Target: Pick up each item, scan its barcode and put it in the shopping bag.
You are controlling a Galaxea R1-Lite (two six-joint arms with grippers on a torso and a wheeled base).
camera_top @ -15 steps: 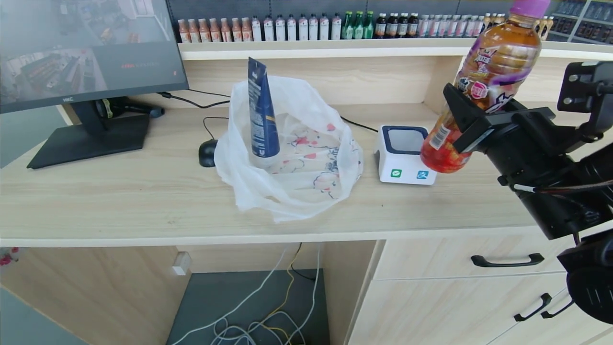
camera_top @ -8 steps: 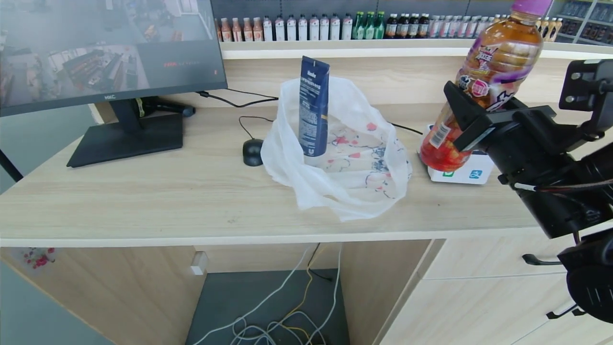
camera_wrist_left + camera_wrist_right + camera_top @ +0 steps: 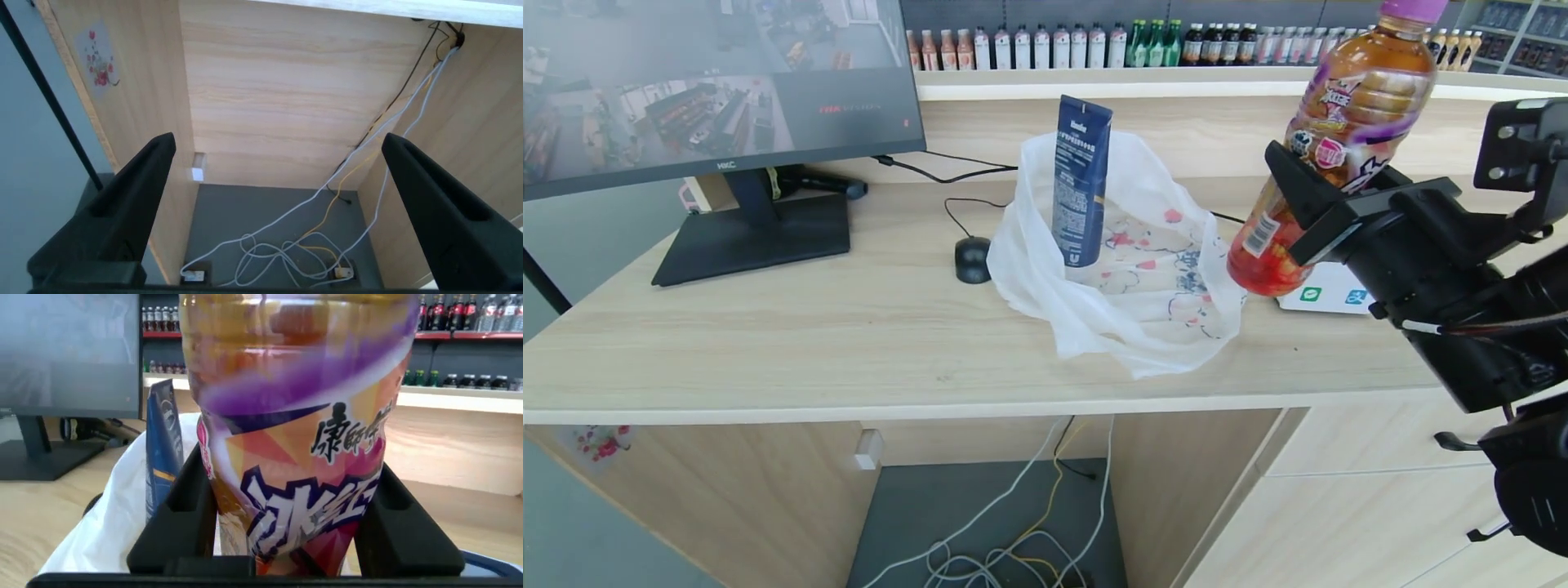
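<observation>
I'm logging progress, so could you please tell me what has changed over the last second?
The view swung, shifting the whole scene right. The right hand, shut on the bottle throughout, carried it from the scanner toward the bag. The tube stayed upright in the bag.

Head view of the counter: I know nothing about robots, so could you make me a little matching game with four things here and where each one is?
Things:
1. bottle
2. blue tube
3. mouse
4. scanner

Places:
A. standing upright inside the shopping bag
B. on the counter, beside the bag on the robot's left
C. held in the right pincer, up off the counter
D. on the counter, partly hidden behind the bottle

Pairs: 1-C, 2-A, 3-B, 4-D
</observation>
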